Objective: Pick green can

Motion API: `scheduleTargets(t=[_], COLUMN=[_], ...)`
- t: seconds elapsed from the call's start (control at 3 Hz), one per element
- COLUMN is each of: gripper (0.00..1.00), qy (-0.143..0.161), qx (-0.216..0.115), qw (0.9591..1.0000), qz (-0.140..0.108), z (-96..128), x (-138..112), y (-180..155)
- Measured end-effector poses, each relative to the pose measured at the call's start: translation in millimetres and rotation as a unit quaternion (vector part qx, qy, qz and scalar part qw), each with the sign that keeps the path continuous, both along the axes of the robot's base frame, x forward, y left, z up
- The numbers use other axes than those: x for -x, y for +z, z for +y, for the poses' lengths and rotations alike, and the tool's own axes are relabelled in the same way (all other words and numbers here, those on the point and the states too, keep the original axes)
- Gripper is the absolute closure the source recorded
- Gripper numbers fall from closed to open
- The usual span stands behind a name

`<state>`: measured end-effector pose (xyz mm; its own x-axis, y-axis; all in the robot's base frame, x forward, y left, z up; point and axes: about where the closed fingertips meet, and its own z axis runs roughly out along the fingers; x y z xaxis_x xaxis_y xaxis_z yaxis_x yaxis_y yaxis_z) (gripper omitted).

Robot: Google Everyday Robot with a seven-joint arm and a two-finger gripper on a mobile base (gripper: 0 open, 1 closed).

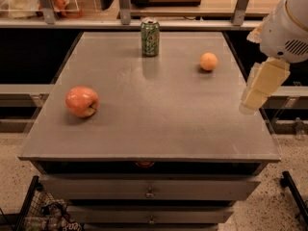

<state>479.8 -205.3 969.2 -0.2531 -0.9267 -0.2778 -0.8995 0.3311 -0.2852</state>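
The green can (150, 37) stands upright at the far edge of the grey table (149, 124), near its middle. It has pale markings on its side and a silver top. My gripper (254, 97) hangs at the right edge of the table, pale cream below a white arm. It is well to the right of the can, nearer the camera, and holds nothing.
A red apple (82, 101) lies on the left side of the table. A small orange (208, 61) lies at the right back, between the can and my gripper. A metal rail (144, 23) runs behind the table. Drawers (150, 192) sit below the front edge.
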Motion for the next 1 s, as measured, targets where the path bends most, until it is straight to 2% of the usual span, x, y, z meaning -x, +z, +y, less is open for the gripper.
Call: scheduleTargets(t=[0.33,0.67,1.0], gripper=[0.0,0.0,0.0], qy=[0.02,0.062,0.093], qx=[-0.004,-0.003,-0.026], qw=[0.9992,0.996,0.9922], qz=[-0.035,-0.065,-0.079], z=[15.4,37.8,64.5], x=[-30.7,-80.3,-133.2], y=[13.9,28.0,32.8])
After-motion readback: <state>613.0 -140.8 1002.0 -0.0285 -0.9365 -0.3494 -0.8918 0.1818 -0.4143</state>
